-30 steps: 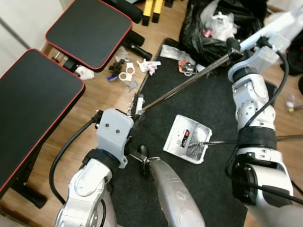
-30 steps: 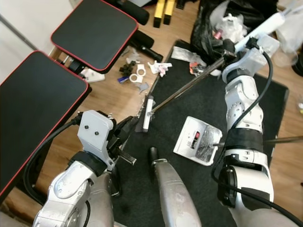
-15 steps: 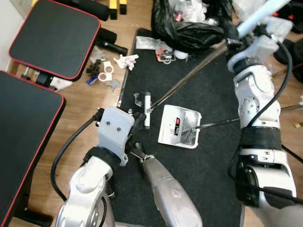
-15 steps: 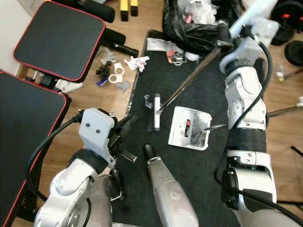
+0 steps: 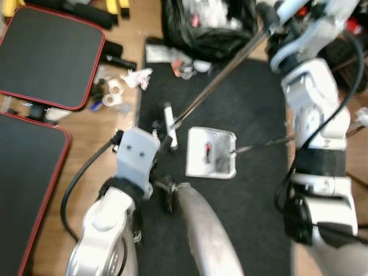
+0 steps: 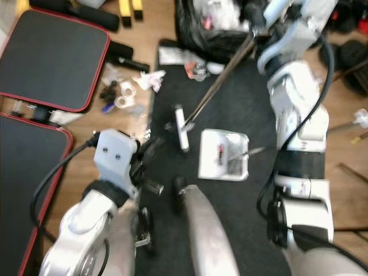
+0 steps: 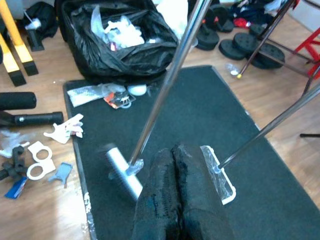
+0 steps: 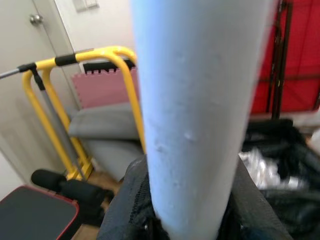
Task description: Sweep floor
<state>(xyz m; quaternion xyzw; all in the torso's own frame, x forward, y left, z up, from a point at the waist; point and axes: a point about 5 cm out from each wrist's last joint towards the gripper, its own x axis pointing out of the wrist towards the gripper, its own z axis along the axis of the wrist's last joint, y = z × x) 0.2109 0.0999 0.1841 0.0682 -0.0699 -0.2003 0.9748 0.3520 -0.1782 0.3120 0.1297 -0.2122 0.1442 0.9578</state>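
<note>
My right gripper [image 8: 185, 220] is clamped on the broom [image 5: 168, 118] handle, left gripper [image 7: 175, 165] pinched shut, empty. Dustpan [image 5: 211, 153] holds no dirt; scraps [image 5: 118, 86] far left remain.

Long-handled broom [image 5: 168, 118], head on black mat [image 5: 253, 190], slanted metal handle, white dustpan [image 5: 210, 153] just beside

Home gym: padded benches [image 5: 49, 54], weight plates [image 7: 240, 47].
</note>
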